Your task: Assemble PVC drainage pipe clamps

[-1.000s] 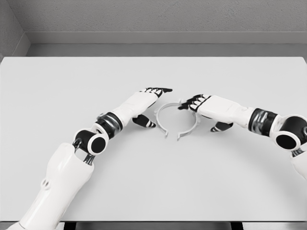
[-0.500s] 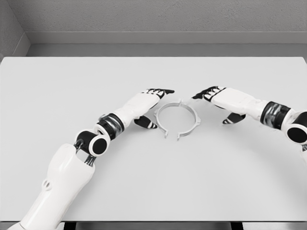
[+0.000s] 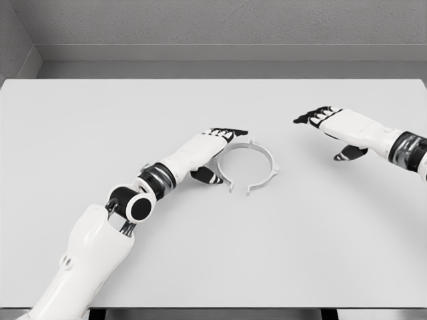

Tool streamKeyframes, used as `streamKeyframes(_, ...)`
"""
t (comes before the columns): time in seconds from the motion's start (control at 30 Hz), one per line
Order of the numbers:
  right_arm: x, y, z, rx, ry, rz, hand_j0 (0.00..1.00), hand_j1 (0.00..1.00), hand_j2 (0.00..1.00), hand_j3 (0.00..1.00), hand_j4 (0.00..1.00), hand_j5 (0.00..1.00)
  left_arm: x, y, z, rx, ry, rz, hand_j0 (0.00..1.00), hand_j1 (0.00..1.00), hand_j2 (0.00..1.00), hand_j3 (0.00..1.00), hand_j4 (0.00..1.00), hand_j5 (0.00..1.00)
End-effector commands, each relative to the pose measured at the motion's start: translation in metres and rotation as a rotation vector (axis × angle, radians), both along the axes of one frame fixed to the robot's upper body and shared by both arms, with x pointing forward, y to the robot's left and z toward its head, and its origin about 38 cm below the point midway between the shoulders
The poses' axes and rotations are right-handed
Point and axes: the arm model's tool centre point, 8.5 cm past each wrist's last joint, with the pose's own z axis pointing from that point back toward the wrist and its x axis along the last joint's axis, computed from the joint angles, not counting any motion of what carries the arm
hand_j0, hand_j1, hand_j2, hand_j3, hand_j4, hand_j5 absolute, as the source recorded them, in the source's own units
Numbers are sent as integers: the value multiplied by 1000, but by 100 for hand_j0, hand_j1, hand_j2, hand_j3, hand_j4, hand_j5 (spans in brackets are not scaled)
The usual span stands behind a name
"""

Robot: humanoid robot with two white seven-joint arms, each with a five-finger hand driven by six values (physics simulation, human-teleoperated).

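Grey walls are backing a plain white table (image 3: 100, 133), on which the pipe clamp (image 3: 246, 165) is lying flat near the middle, its ring looking closed at the far side and gapped at the near side. To finish well, that gap likely needs pressing shut squarely, without skidding the ring. Left hand (image 3: 208, 148) is resting against the ring's left edge, fingers (image 3: 230, 133) extended and gripping nothing; right hand (image 3: 341, 124) is hovering well apart, fingers loosely spread, empty.
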Motion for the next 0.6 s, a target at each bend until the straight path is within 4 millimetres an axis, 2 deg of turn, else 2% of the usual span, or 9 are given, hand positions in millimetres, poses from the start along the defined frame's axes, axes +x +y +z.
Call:
streamKeyframes(0.0,0,-3,2,1,-3,-5,100,100,100,100,100,100,0,-1,3,-6,-8,-4,100,100,100,100,100,100)
streamKeyframes(0.07,1,-11,8,-4,-16,-23,100,100,100,100,100,100,-1,-1,3,-7,-7,-6,100,100,100,100,100,100)
streamKeyframes(0.57,0,-10,8,-2,-17,-19,100,100,100,100,100,100,-14,-16,6,-15,-21,-58,100,100,100,100,100,100)
